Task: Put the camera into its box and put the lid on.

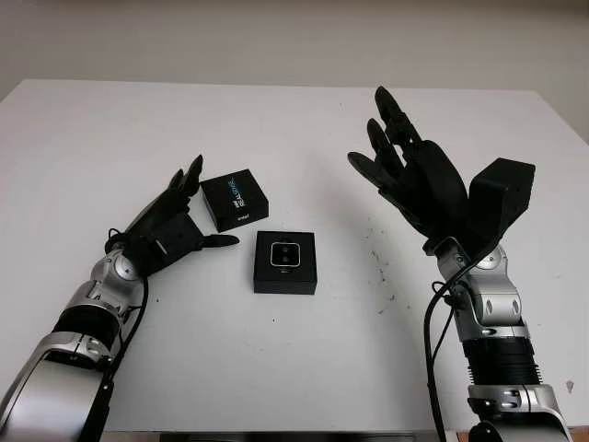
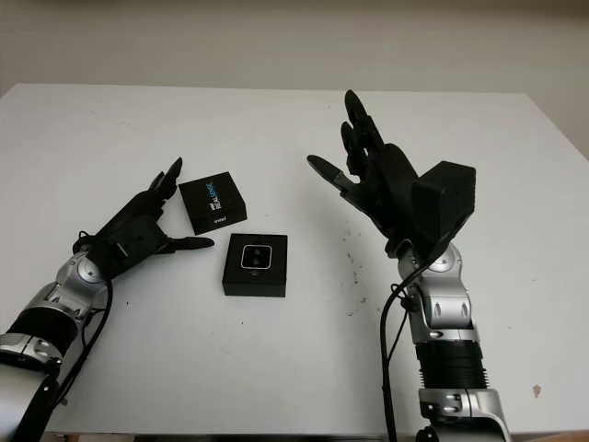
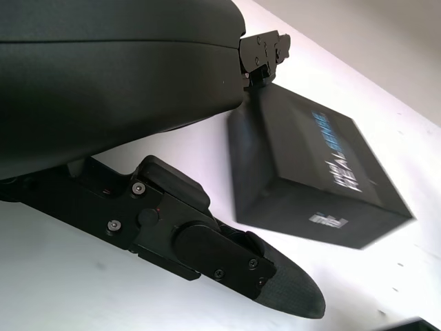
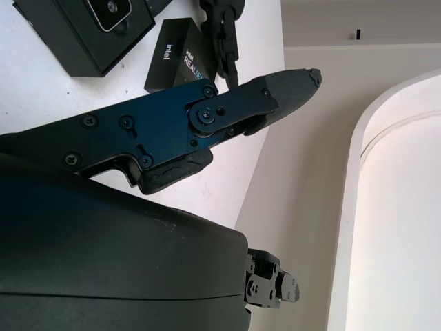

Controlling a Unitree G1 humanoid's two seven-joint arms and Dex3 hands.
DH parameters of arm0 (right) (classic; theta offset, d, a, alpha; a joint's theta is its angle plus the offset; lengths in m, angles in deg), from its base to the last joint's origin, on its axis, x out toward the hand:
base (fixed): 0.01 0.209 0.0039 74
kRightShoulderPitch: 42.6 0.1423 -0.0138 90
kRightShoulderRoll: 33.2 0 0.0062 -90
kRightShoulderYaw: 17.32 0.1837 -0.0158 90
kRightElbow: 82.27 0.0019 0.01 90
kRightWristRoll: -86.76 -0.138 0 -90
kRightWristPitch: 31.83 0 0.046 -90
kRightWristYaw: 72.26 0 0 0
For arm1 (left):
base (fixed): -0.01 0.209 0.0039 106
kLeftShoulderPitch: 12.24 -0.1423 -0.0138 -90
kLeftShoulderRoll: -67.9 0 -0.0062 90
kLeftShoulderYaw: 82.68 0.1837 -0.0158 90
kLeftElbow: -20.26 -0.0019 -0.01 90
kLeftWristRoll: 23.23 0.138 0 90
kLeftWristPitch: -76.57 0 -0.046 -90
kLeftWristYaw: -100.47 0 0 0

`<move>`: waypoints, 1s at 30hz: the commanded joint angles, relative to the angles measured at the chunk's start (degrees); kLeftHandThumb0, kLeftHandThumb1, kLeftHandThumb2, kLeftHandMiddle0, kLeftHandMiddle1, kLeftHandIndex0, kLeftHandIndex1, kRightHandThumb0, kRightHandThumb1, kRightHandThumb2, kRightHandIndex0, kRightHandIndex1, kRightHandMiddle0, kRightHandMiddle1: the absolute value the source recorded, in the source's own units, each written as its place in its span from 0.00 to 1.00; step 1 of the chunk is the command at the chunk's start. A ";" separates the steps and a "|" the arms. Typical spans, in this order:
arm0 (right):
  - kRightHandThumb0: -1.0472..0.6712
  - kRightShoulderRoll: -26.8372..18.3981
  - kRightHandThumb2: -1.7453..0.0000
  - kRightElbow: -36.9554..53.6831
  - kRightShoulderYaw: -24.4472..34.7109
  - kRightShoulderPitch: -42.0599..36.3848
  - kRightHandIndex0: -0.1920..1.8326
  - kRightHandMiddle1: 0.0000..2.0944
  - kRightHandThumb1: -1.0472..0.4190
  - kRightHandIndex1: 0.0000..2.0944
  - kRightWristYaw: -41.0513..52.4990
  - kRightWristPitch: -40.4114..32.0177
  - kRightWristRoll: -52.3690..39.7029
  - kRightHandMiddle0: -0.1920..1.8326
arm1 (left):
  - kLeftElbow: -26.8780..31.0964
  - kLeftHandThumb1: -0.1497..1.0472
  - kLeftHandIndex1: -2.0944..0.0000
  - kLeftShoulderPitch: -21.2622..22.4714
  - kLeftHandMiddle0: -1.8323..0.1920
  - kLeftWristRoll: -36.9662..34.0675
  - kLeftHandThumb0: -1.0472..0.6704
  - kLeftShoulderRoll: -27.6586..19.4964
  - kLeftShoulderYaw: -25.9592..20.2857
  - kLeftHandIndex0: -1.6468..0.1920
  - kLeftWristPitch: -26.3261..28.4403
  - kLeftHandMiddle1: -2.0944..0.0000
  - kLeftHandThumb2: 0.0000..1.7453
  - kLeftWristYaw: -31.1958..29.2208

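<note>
- The camera (image 1: 285,255) already sits face-up in its open black box (image 1: 285,278), at the middle of the frame on the white table (image 1: 294,368) — so, as I judge it, the step in hand is fetching the lid.
- The lid (image 1: 235,200) (black, with blue lettering on top) lies just up and left of the box, apart from it and turned at an angle to it.
- The left hand (image 1: 170,235) is at centre-left, just beside the lid's left edge, unclenched and holding nothing; one finger (image 3: 275,279) reaches along the table toward the lid's near corner.
- The right hand (image 1: 419,180) is raised in the upper right of the frame, well apart from both pieces, also released and empty.
- To do it well: grip the lid across two opposite sides, lift it straight, turn it square to the box — then lower it level so no corner catches the box rim.
</note>
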 commanded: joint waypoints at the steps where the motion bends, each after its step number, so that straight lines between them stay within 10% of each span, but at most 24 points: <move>1: 0.19 -0.43 0.97 1.42 0.00 -0.50 0.04 0.03 0.03 0.03 -0.23 -0.56 0.04 0.04 | -0.76 0.85 1.00 1.51 1.00 0.06 0.14 0.30 0.38 1.00 -1.03 1.00 0.03 0.45; 18: 0.18 -1.23 0.97 0.88 0.96 -1.72 0.03 0.03 0.03 0.03 0.24 -0.39 -0.21 0.04 | -1.47 0.84 0.96 1.55 0.92 1.55 0.19 3.12 1.47 0.93 -6.70 0.96 0.03 7.05; 30: 0.17 -2.18 0.97 1.61 0.96 -2.12 0.04 0.03 0.03 0.03 0.09 -1.21 0.43 0.05 | -4.60 0.85 0.78 1.44 0.63 -1.52 0.49 4.07 -0.31 0.66 -12.46 0.77 0.03 8.73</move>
